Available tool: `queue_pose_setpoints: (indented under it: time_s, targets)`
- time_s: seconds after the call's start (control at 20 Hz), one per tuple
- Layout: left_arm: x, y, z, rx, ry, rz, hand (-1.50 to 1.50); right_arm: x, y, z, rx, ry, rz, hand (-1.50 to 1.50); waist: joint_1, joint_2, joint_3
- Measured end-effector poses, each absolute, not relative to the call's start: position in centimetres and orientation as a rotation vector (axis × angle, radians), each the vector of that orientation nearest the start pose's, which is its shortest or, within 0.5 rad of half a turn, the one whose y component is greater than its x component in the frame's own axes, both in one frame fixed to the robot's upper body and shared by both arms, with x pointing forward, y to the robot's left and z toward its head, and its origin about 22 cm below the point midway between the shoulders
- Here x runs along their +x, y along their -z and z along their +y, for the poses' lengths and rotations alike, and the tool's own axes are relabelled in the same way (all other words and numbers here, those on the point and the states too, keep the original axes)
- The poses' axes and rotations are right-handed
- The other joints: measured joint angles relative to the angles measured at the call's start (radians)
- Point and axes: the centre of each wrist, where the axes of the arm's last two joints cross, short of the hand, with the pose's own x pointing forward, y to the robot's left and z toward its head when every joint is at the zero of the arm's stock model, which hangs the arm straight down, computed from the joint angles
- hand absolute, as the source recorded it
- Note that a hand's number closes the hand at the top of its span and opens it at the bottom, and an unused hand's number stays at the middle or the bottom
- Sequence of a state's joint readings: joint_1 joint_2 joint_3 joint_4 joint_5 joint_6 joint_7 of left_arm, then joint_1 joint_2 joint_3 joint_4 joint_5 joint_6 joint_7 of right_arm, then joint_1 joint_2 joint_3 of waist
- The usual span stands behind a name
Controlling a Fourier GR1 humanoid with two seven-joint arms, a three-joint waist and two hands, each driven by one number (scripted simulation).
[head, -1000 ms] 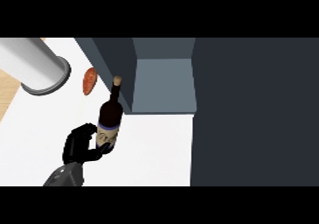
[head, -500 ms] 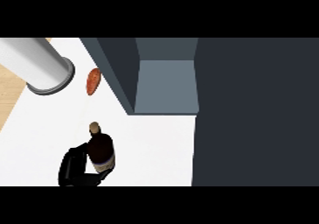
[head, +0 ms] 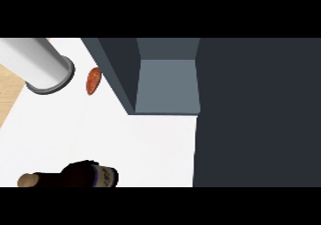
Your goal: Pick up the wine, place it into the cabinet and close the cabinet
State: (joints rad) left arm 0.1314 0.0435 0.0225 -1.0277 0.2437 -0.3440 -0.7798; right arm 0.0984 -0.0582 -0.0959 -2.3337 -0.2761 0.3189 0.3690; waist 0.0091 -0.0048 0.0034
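Wine bottle is held near lower edge, well below the open cabinet, neck pointing left. Hand partly visible, fingers holding the bottle. Orange object sits just left of cabinet.

The wine bottle is held tilted sideways in the black hand above the white counter, neck pointing left. The open cabinet stands well apart; an orange object, perhaps food, sits beside it.

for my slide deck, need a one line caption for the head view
Wine bottle held in the robot's hand over the counter, below the open grey cabinet.
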Motion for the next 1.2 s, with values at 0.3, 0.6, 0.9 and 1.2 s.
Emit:
queue_pose_setpoints:
  time_s: [0.3,0.6,0.9,1.2]
  targets:
    - [15.1,9.9,24.1,-0.375,-0.265,-1.749,1.5,16.9,-15.7,-25.3,0.24,-0.256,-1.899,-1.5,-0.002,0.002,-0.002]
    - [16.1,4.9,22.6,-0.405,-0.258,-1.776,1.5,17.4,-15.5,-24.7,0.251,-0.253,-1.886,-1.5,-0.004,0.004,-0.003]
    - [18.8,0.2,20.4,-0.388,-0.255,-1.819,1.5,17.3,-15.8,-25.5,0.254,-0.261,-1.886,-1.5,-0.009,0.004,-0.003]
    - [21.5,-2.5,16.9,-0.397,-0.252,-1.811,1.5,17.3,-15.9,-25.8,0.252,-0.257,-1.889,-1.5,-0.012,0.005,-0.003]
